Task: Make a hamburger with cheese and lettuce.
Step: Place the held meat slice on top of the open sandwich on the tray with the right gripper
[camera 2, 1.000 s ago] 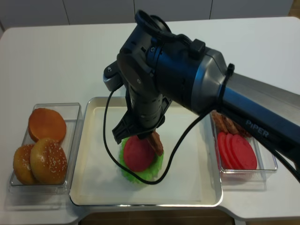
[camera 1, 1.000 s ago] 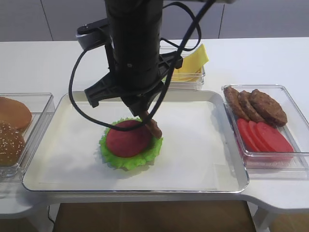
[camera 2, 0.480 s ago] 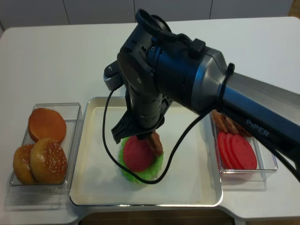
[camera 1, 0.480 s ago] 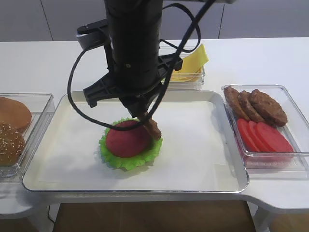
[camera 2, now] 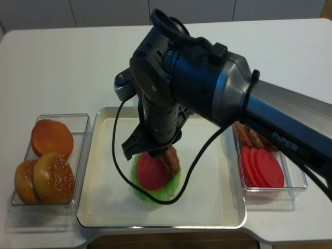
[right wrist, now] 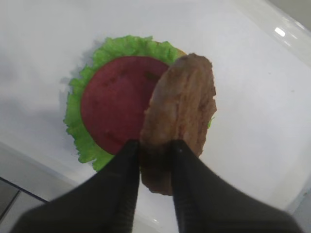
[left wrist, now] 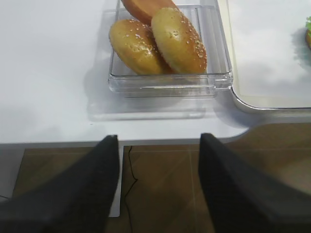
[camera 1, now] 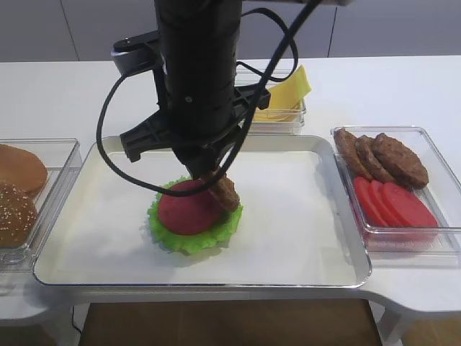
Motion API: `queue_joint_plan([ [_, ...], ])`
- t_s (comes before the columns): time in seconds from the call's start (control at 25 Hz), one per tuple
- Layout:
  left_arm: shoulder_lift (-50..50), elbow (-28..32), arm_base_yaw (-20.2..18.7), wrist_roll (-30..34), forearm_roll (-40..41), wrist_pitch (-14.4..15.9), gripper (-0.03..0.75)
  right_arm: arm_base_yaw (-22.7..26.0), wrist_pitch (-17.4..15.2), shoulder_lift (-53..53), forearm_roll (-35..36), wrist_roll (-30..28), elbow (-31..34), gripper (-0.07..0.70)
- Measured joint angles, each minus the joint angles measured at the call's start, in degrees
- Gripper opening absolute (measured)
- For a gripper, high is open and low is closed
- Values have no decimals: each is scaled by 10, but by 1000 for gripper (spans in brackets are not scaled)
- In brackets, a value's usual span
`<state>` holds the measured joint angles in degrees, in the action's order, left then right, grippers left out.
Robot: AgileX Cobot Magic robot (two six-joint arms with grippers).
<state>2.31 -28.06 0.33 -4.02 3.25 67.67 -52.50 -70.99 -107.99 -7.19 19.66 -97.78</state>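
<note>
Right hand easing its pinch on the patty over the stack.

Compared with a second ago, the fingers have parted a touch, yet the patty edge is still between them, and the disc has tipped from nearly on edge toward lying flatter, its far side resting on the right of the tomato slice. That red slice sits on the lettuce in the middle of the tray, so the hamburger is one release from having its meat layer. The patty looks offset to the right and may land off centre. Cheese waits in its box behind the tray. Left hand hangs spread near the buns, holding nothing.
</note>
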Motion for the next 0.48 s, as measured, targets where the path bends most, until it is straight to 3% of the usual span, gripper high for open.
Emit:
queue_joint_plan([
  [0.36,0,0,0,0,0,0,391,0,0,0,9,4,-7,190],
  [0.48,0,0,0,0,0,0,391,0,0,0,16,4,-7,234],
])
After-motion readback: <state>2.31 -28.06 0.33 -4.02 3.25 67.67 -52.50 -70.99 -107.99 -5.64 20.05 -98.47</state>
